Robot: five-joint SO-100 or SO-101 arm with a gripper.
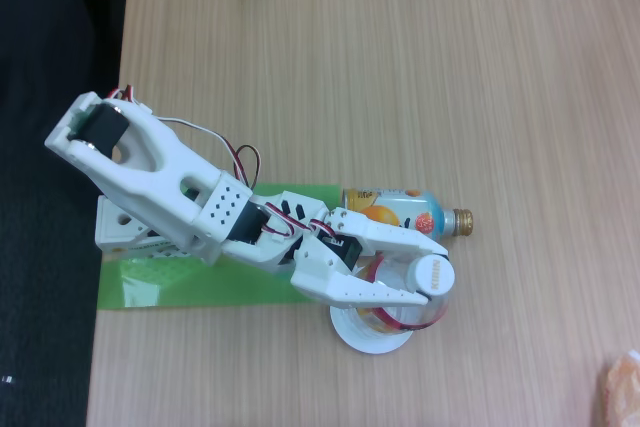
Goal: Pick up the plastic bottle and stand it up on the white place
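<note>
Your pincer (432, 272) is closed around the plastic bottle (428, 277), which stands on the white place (362, 335) near the table (400, 67) front edge. Just behind the fingers lies an orange-printed can-bottle (405, 211) on its side, gold cap pointing right. Green tape (170, 285) marks the arm's base; bare wood stretches beyond and rightward.

Legible text, fixed view: "KIRIN" on the plastic bottle's white cap. Print on the blue-and-orange bottle (405, 209) and the plastic bottle (425, 287) label is too blurred to make out.
</note>
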